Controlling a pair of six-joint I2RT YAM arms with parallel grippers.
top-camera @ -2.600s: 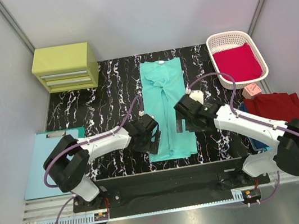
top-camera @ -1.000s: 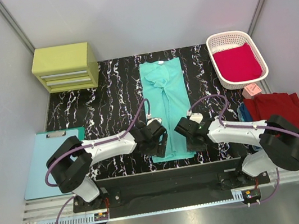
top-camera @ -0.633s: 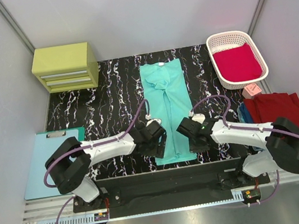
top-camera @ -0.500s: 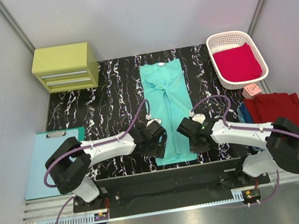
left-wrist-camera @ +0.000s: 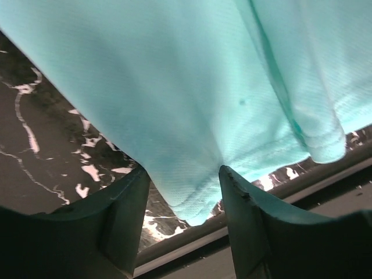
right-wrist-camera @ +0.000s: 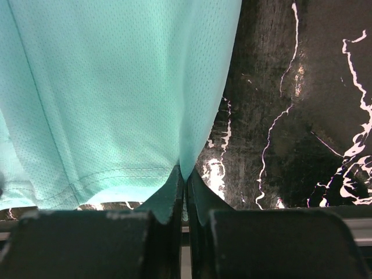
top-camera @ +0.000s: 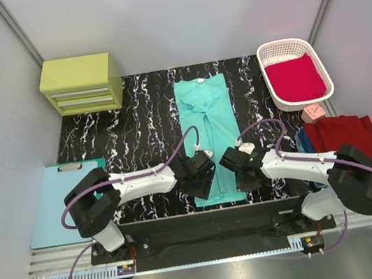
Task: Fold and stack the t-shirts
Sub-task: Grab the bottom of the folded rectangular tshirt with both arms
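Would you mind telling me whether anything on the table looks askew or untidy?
The mint-teal t-shirt is folded into a long strip, but the cloth near its collar is bunched rather than flat. At the right, the dark red t-shirt lies rumpled and unfolded.

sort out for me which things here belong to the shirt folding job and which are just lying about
Job: mint-teal t-shirt, flat mid-table; crimson t-shirt, in the white basket; dark red t-shirt, at the right; blue t-shirt, mostly hidden beneath it.
Lying about: yellow-green drawer unit; pale blue clipboard; white basket; small pink object beside it.
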